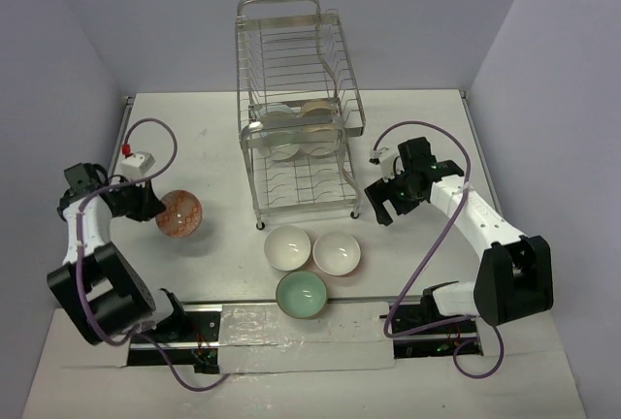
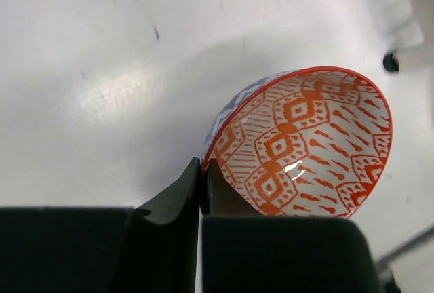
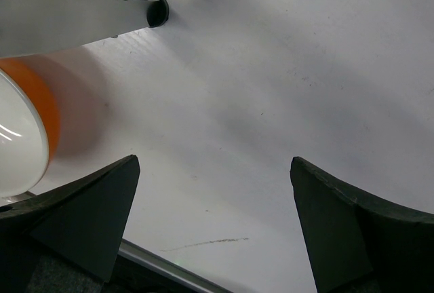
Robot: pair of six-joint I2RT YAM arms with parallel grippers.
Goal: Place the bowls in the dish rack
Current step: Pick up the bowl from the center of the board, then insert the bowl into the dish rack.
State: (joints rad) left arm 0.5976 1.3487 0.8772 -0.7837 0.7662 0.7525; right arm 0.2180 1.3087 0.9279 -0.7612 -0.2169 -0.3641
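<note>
The white surface (image 1: 505, 147) is carrying everything in view. The tall wire rack (image 1: 299, 60) is standing at its far middle, and a few pale bowls (image 1: 286, 133) are sitting on edge among the wires.

The left arm (image 1: 82, 235) is reaching along the left side of the surface. The right arm (image 1: 485, 230) is stretching in from the right towards the rack's near right corner.

In front of the rack, a white bowl (image 1: 288, 247) and a second white bowl (image 1: 337, 253) are lying side by side, openings up. A green bowl (image 1: 302, 295) is lying just in front of them, nearest the arm bases; all three are sitting close together.

Well to their left, the orange patterned bowl (image 1: 179, 212) is tilting onto its side, its inside facing up. The left tool (image 2: 203, 174) is pinching this bowl's (image 2: 305, 144) rim between its nearly closed fingers.

The right tool (image 3: 211, 164) is hanging over bare surface just beside the rack's foot (image 3: 157, 11), its fingers spread wide and gripping nothing.
</note>
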